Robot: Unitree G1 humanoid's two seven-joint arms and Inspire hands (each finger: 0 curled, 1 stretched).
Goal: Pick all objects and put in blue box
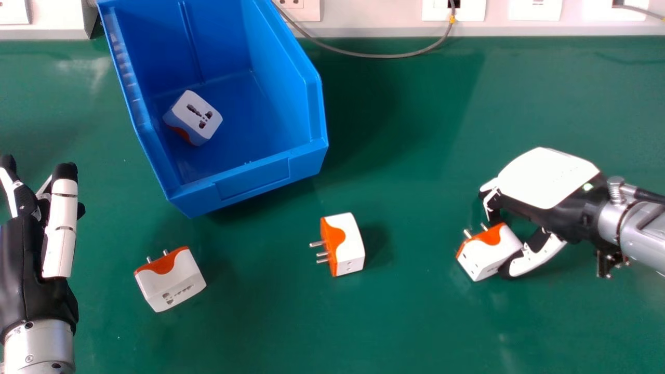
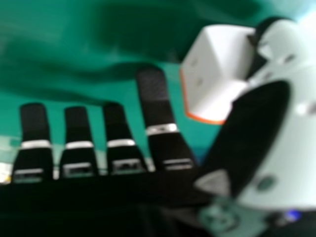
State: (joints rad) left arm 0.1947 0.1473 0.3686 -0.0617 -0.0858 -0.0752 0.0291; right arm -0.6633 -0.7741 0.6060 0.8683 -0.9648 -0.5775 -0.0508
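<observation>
With the right hand (image 1: 550, 179) palm down at the right of the head view, straddles a white-and-orange multi-socket plug adapter (image 1: 486, 254) lying on the green counter (image 1: 415, 322). Holds the fingers (image 2: 153, 94) straight and apart from the bent thumb (image 2: 256, 133), open rather than clamped — appears to touch the adapter with the thumb tip, yet leaves a gap between adapter and fingers in the right hand view. Has the left hand (image 1: 26, 259) at the left edge of the head view, fingers relaxed, apart from everything on the counter.

Counts two more adapters out on the counter: a middle adapter (image 1: 343, 244), pins to the left, and a left adapter (image 1: 171, 278), pins toward the far side, just in front of the blue box (image 1: 252, 179). Sees a fourth adapter (image 1: 195, 117) inside that box, tilted on the bottom — socket holes up, orange part low. Finds a grey cable (image 1: 384, 55) looping over the counter's far edge, in front of white sockets (image 1: 535, 9).
</observation>
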